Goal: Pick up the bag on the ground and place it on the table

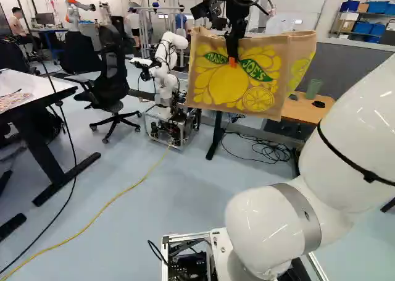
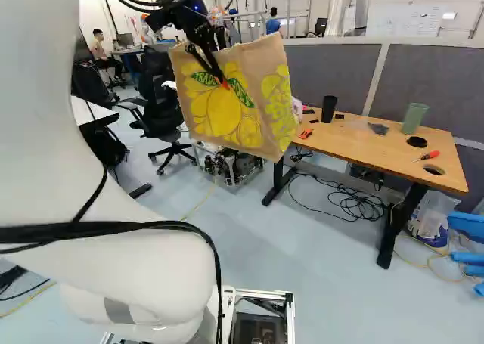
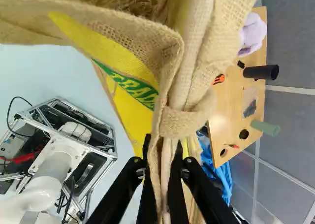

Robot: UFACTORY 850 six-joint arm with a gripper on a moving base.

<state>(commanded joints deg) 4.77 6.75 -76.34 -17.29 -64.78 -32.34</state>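
The gripper (image 1: 232, 61) is grasping the bag (image 1: 219, 89) — its two fingers are pinching the fabric from both sides. The bag is hanging above the floor (image 2: 257, 223), showing to the left of the wooden table (image 2: 352, 137) in the right base view. On that table, a black cup (image 2: 328, 109) is standing toward the far left — a green cup (image 2: 414, 118) is standing farther right.

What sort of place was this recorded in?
Probably a robotics lab or workshop: another white robot arm on a wheeled metal-framed base, a black mesh office chair, grey partition panels.
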